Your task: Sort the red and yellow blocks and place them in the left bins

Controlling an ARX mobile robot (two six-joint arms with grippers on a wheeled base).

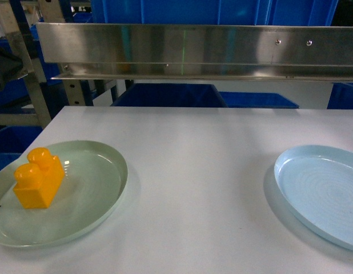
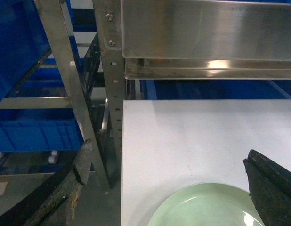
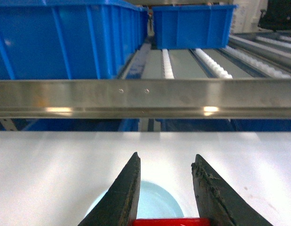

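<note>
A yellow block stands on the pale green plate at the table's left. Part of my left gripper shows at the upper left edge of the head view. In the left wrist view my left gripper is open wide with nothing between its fingers, hanging over the far rim of the green plate near the table's left edge. In the right wrist view my right gripper is shut on a red block, held deep between the fingers at the frame's bottom edge. It is above the light blue plate.
The light blue plate lies at the table's right. A steel rail crosses above the table's far edge, with blue bins behind it. A steel rack post stands at the table's left corner.
</note>
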